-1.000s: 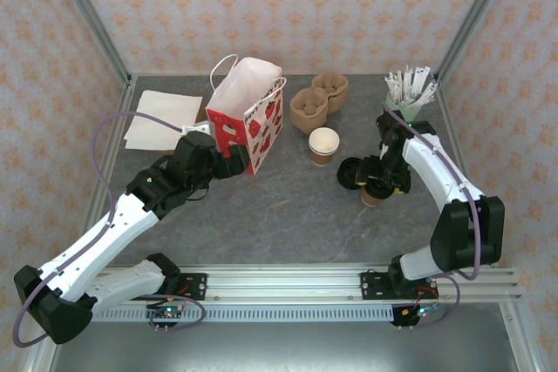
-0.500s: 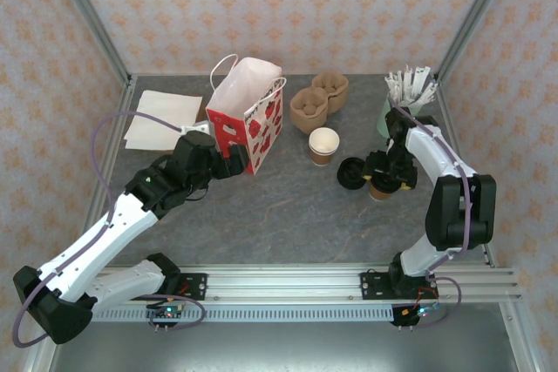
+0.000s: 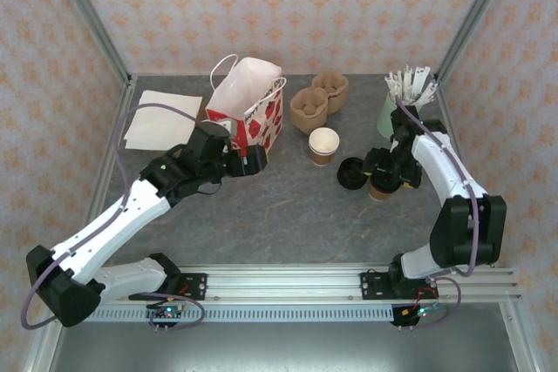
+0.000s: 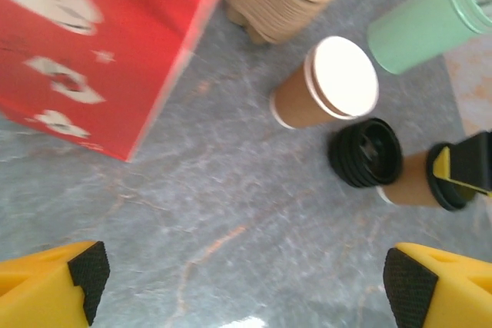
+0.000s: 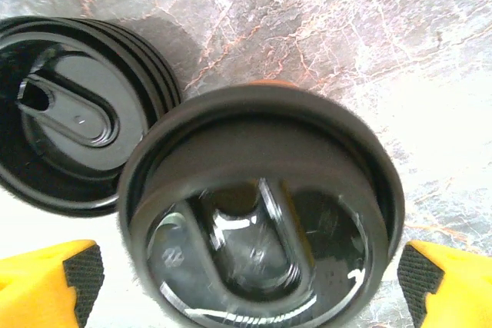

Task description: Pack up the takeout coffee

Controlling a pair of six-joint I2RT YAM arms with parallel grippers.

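Observation:
One takeout coffee cup (image 3: pixel 323 145) stands open-topped at mid-table, with a white rim and brown sleeve; the left wrist view shows it too (image 4: pixel 327 86). A second cup (image 3: pixel 380 187) wears a black lid (image 5: pixel 257 220). My right gripper (image 3: pixel 384 179) hovers over that lid, open (image 5: pixel 250 274), its pads wide of the lid on both sides. The red-and-white bag (image 3: pixel 248 111) stands upright at the back left. My left gripper (image 3: pixel 255 161) is open just in front of the bag, with bare table between its fingers (image 4: pixel 246 274).
A stack of black lids (image 3: pixel 350 172) lies left of the lidded cup. Brown pulp cup trays (image 3: pixel 318 100) sit behind the open cup. A mint-green cup of wrapped sticks (image 3: pixel 398 109) stands at the back right. White napkins (image 3: pixel 161 117) lie at the back left.
My left arm has swung right, from beside the bag's front to in front of its corner. My right gripper has opened wider round the lidded cup and shifted slightly.

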